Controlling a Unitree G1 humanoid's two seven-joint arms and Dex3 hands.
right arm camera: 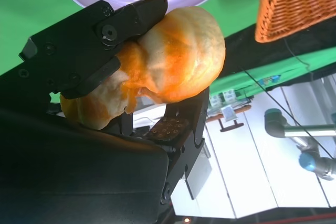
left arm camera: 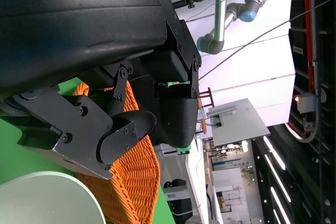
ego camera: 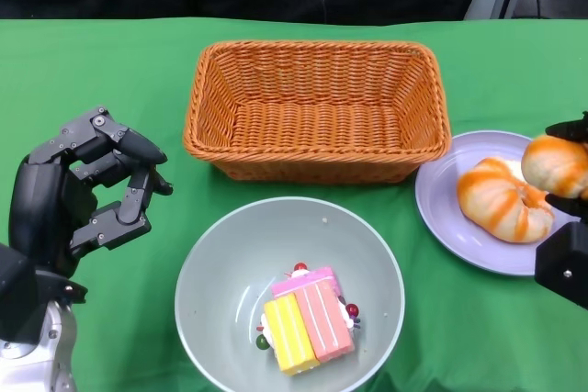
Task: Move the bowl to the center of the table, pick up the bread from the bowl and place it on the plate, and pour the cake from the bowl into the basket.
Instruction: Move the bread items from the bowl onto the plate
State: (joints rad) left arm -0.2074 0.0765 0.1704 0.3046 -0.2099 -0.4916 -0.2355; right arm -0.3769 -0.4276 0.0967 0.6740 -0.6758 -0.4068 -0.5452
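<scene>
1. Bowl (ego camera: 216, 273): smooth, round, pale grey-green, sitting on the green cloth-covered desk (ego camera: 83, 61) at near centre, just in front of the basket.
2. Cake (ego camera: 308, 319): blocky slice with yellow and pink stripes and small red and dark beads at its edges, lying inside the bowl.
3. Basket (ego camera: 317, 107): rectangular, woven orange wicker, with sloping walls.
4. Plate (ego camera: 441, 204): round, glossy lilac, right of the bowl, carrying one lumpy orange-and-cream striped bread (ego camera: 501, 201).
5. Second bread (right arm camera: 173, 61): same rounded, glazed look, pinched between the black fingers (right arm camera: 89, 45) of the right robot hand (ego camera: 570, 218) above the plate's right side.
6. Left robot hand (ego camera: 87, 185): matte black, jointed fingers loosely apart and holding nothing, hovering left of the bowl.
</scene>
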